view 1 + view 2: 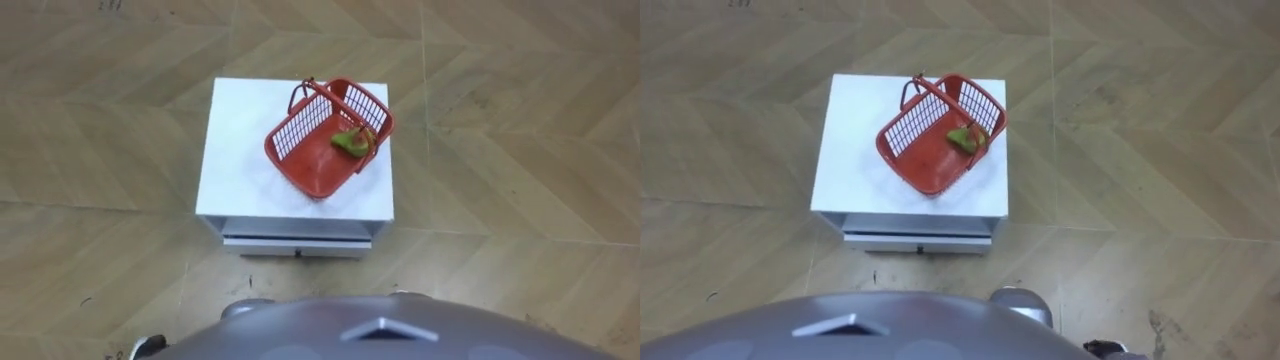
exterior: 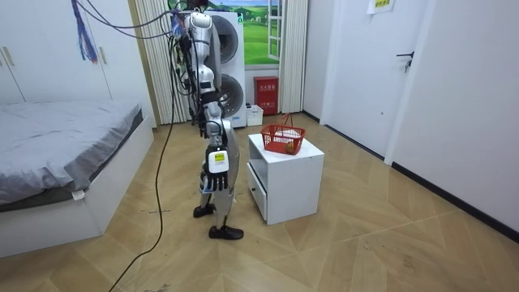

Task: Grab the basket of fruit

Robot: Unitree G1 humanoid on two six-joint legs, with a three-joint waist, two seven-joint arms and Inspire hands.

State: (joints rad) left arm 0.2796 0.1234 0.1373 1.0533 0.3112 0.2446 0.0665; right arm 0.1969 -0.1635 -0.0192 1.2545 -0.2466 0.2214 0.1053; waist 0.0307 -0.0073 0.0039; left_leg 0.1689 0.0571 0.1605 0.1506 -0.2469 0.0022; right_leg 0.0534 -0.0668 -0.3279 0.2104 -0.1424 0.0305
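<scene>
Fruit basket sits on white cabinet; right robot hand hangs, grip unclear.

We count one red basket, and one green fruit lying in it. We count one white cabinet, with one drawer in its front. Elsewhere in the room we count one bed, two front-loading machines stacked one upon the other, one small red box on the floor, and one white door with one dark handle.
</scene>
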